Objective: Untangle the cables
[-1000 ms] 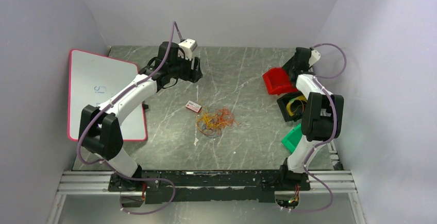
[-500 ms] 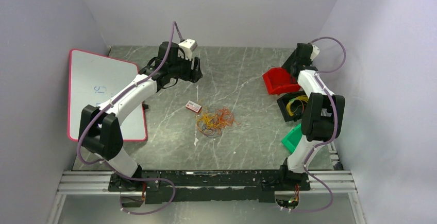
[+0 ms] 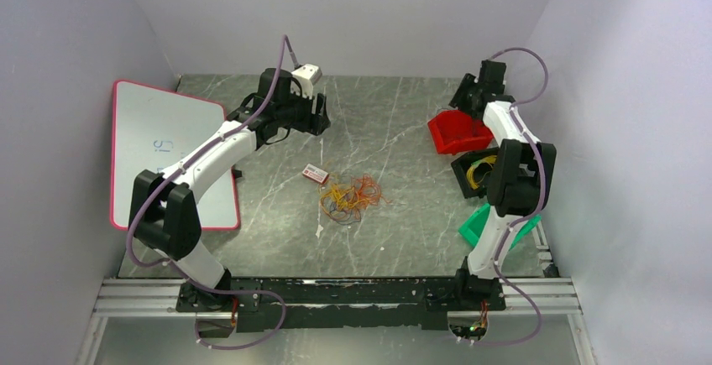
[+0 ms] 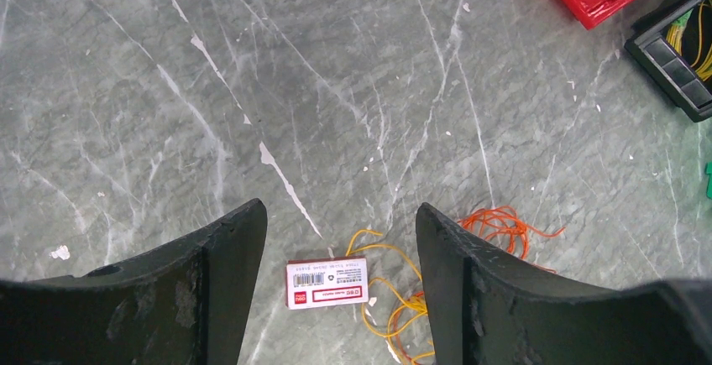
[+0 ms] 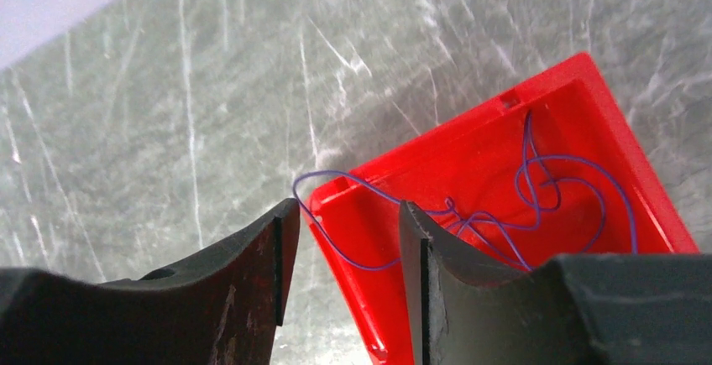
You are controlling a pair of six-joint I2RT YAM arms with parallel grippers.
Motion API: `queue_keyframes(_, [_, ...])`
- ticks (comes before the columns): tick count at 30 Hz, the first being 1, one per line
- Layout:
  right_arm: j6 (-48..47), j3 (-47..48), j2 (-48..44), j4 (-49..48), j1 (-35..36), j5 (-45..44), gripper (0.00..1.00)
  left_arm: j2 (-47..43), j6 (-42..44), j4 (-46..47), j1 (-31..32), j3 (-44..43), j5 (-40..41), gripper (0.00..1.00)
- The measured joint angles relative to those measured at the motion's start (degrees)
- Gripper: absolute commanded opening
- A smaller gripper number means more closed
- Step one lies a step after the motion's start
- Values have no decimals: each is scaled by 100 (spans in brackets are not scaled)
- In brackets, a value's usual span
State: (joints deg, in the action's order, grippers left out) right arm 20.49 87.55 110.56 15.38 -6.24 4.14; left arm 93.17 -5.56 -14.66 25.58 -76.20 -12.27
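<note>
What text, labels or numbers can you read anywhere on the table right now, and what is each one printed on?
Small white-and-red box: a barcode and printed lines on a red stripe, too small to read.
Whiteboard: one blue handwritten mark, too blurred to read.
Red bin, black bin, green bin: no lettering visible.
Nothing can be quoted word for word.

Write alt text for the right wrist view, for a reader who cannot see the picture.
A thin purple wire lies loosely coiled in a red bin, with one loop hanging out over its rim above the grey marbled table. In the foreground the right gripper shows two dark fingers standing apart, holding nothing.
</note>
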Motion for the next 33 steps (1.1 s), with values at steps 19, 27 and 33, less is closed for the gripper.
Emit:
queue_keyframes(19, [-431, 160, 308, 708, 33, -619, 48, 59, 0, -9, 0, 0, -107, 69])
queue_keyframes(27, [-693, 424, 723, 719, 37, -581, 48, 59, 0, -15, 0, 0, -105, 69])
queue_keyframes(33, [-870, 428, 857, 717, 59, -540, 44, 59, 0, -15, 0, 0, -105, 69])
